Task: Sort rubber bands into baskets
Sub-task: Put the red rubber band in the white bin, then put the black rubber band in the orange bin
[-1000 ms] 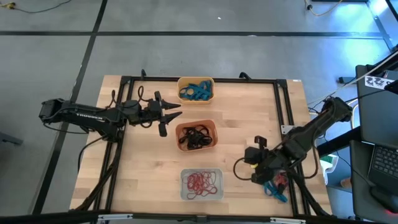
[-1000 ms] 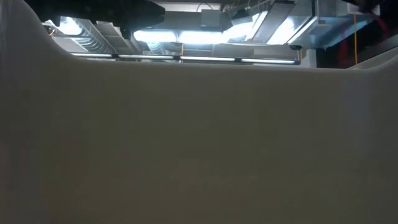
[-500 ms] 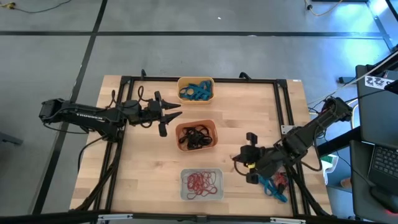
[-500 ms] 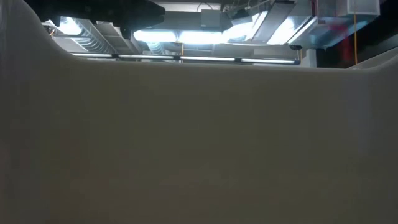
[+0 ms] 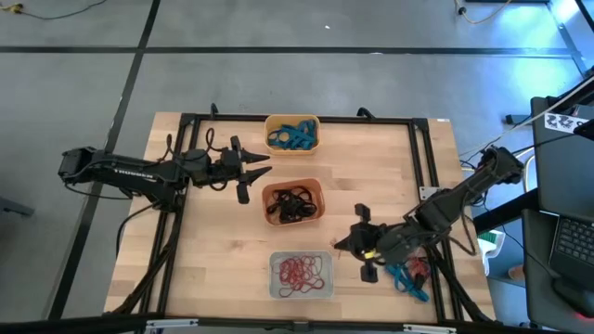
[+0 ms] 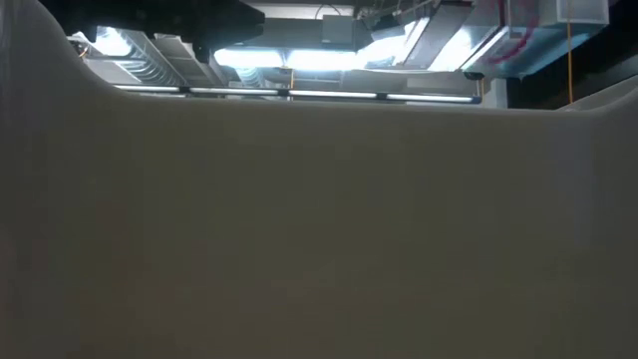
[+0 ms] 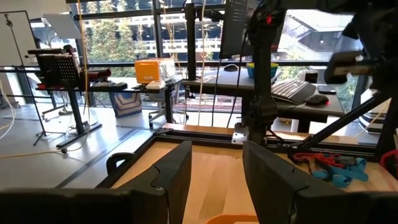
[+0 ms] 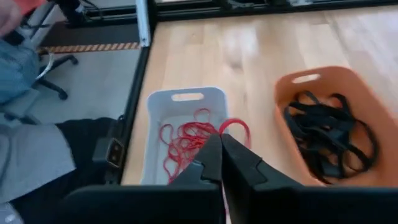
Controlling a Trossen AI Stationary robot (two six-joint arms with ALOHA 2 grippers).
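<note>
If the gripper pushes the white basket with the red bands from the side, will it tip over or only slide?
The white basket looks low and wide, so it would probably slide on the smooth wooden table rather than tip. It holds only thin red rubber bands, so it is likely light and may skid or turn easily.

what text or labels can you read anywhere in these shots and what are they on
"TROSSEN", roughly: small white lettering along the left arm in the high view, only just legible.
Black marks on a white card at the high view's right edge: too small to read.
Yellow-and-black striped strip on the floor in the right wrist view: a marking, no words.
</note>
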